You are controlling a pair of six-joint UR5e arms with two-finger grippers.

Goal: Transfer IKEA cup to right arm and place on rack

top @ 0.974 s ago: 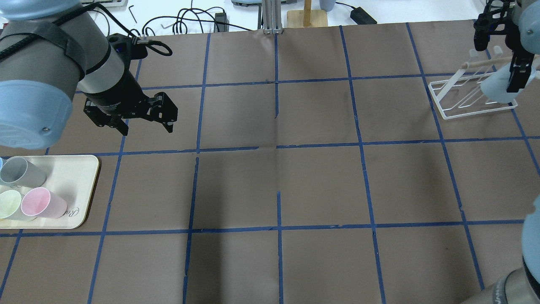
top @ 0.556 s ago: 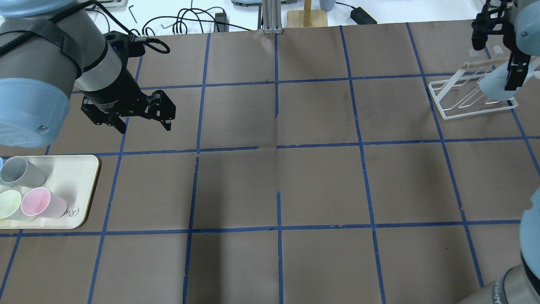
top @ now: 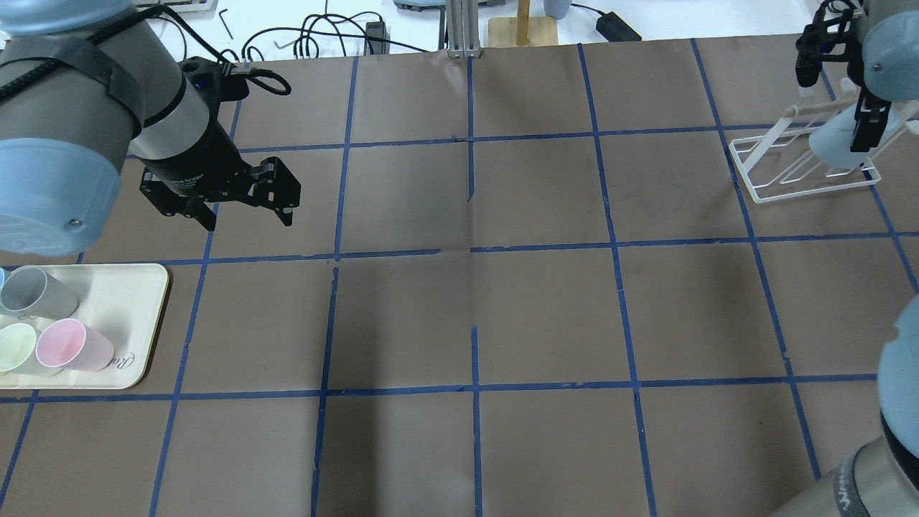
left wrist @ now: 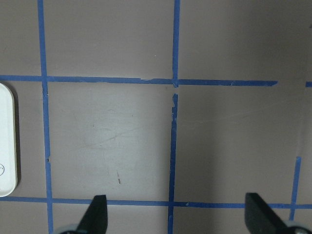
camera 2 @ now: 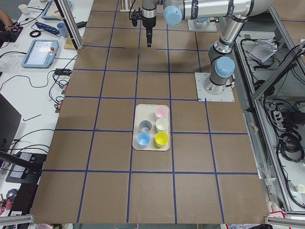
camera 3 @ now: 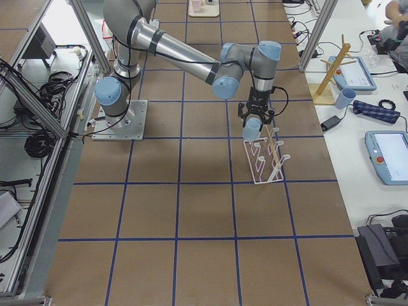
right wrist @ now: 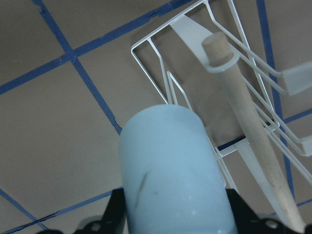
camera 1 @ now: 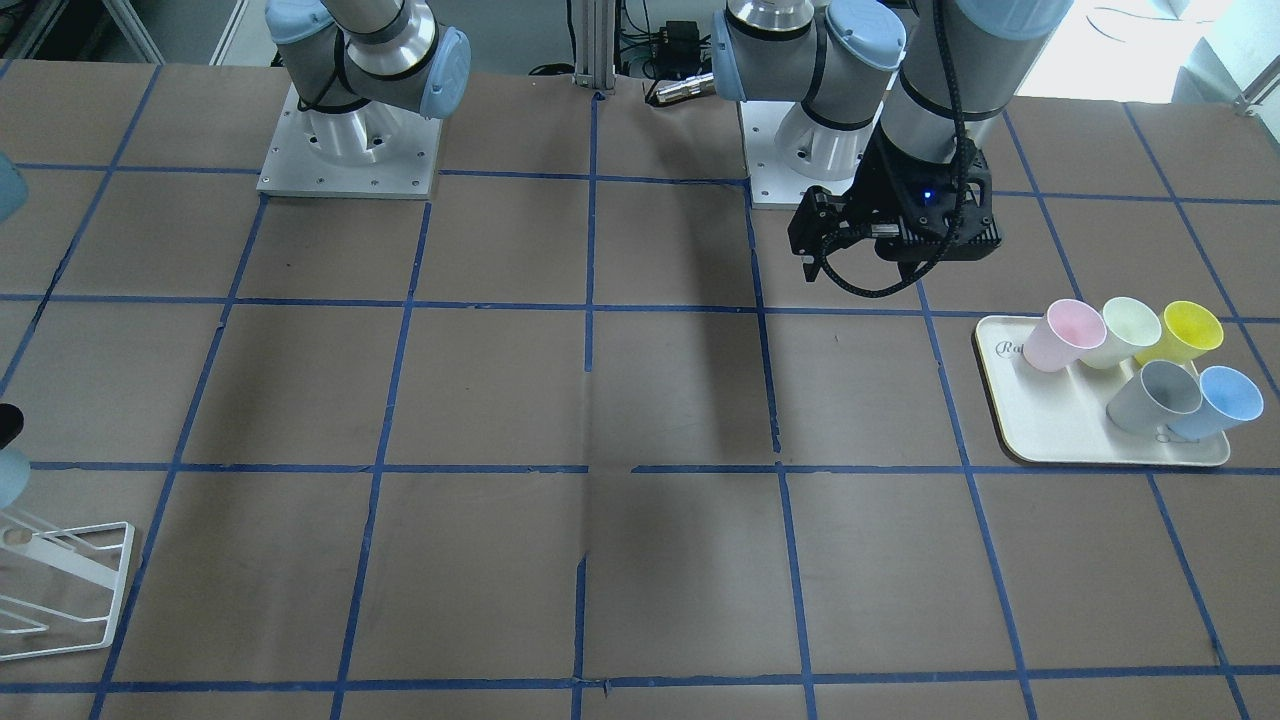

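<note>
My right gripper (top: 833,108) is shut on the pale blue IKEA cup (top: 829,147) and holds it over the white wire rack (top: 775,183) at the far right. In the right wrist view the cup (right wrist: 170,175) sits between the fingers, just beside a wooden-tipped peg (right wrist: 219,48); I cannot tell whether it touches the rack (right wrist: 161,63). The exterior right view shows the cup (camera 3: 251,130) above the rack's far end. My left gripper (top: 248,208) is open and empty, hovering over bare table, as the left wrist view (left wrist: 176,217) also shows.
A cream tray (camera 1: 1060,430) at the robot's left holds a second blue cup (camera 1: 1225,400), a grey one (camera 1: 1160,392), a pink one (camera 1: 1065,335), a pale green one (camera 1: 1125,330) and a yellow one (camera 1: 1190,332). Cables and a wooden stand (top: 523,29) lie beyond the far edge.
My right gripper has carried the cup a little left and farther back over the rack. The left gripper has barely shifted and stays open.
</note>
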